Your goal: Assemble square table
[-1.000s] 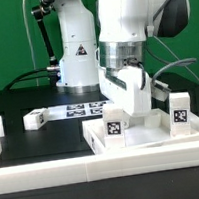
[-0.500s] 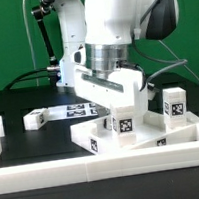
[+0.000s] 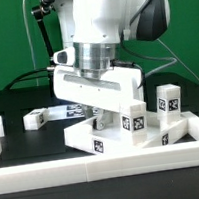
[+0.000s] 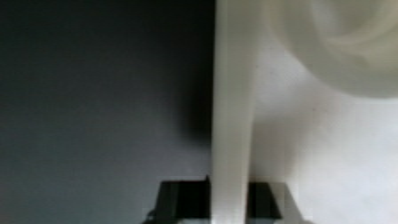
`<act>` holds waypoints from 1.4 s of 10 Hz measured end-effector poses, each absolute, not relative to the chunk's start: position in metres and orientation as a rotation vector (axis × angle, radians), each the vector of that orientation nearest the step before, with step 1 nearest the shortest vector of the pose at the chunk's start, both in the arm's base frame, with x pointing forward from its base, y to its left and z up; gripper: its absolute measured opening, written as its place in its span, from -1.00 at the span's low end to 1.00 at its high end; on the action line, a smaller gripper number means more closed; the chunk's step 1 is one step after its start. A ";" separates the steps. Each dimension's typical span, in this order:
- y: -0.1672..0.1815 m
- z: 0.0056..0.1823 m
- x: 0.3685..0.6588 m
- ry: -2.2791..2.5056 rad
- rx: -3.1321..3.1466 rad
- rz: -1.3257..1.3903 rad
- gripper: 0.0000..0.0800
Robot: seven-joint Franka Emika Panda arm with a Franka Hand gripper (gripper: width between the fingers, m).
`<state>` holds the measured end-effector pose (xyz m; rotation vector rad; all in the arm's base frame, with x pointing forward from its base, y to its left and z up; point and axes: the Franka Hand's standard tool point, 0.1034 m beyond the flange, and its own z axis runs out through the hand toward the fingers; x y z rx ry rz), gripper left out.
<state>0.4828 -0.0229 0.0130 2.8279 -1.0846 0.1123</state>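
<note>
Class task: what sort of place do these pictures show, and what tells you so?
Likely a robotics lab bench: a robot arm over a black table, a white tabletop and legs bearing marker tags, and a marker board.

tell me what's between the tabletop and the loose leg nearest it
Nothing: in the exterior view only bare black table separates the loose leg from the tabletop; the marker board lies behind that stretch.
</note>
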 end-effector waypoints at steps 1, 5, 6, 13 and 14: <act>-0.025 0.014 0.484 -1.021 2.849 0.117 -0.86; -0.031 0.016 0.487 -0.734 2.924 0.122 -0.86; -0.032 0.016 0.488 -0.639 2.941 0.120 -0.86; -0.037 0.023 0.515 0.112 2.958 0.127 -0.86; -0.038 0.024 0.517 0.189 2.948 0.127 -0.86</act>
